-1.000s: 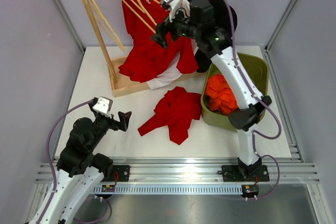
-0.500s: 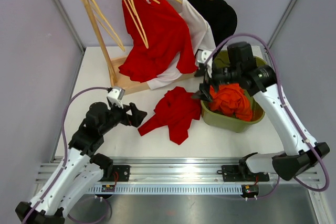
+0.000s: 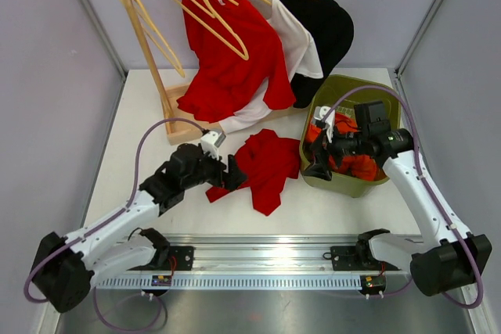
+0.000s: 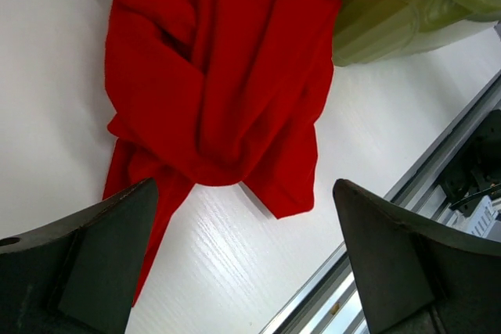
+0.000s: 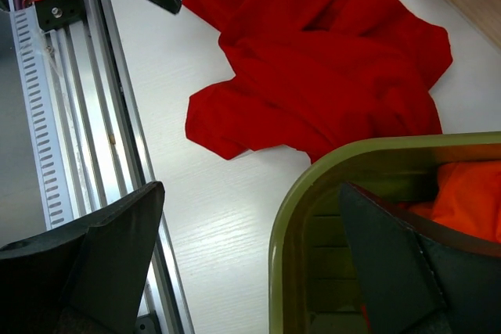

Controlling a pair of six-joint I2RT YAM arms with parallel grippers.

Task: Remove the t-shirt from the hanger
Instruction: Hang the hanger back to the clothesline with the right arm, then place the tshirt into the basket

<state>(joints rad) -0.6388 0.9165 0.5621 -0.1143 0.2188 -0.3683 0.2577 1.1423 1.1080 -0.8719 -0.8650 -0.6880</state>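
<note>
A red t-shirt (image 3: 235, 52) hangs on the wooden rack (image 3: 145, 52), with a white one (image 3: 296, 37) and a black one (image 3: 330, 21) behind it. Another red t-shirt (image 3: 266, 163) lies crumpled on the table; it also shows in the left wrist view (image 4: 227, 76) and the right wrist view (image 5: 329, 68). My left gripper (image 3: 233, 173) is open and empty well above that shirt's near-left edge (image 4: 245, 185). My right gripper (image 3: 319, 163) is open and empty over the left rim of the green bin (image 5: 250, 189).
The green bin (image 3: 356, 82) stands right of the fallen shirt and holds an orange garment (image 3: 360, 166). Bare yellow hangers (image 3: 207, 9) hang on the rack, one across the red shirt. The aluminium rail (image 5: 70, 115) runs along the near table edge.
My right arm dropped from the rack down to the bin's left rim. My left arm reached forward and right to the fallen red shirt. A yellow hanger swung out across the hanging red shirt.
</note>
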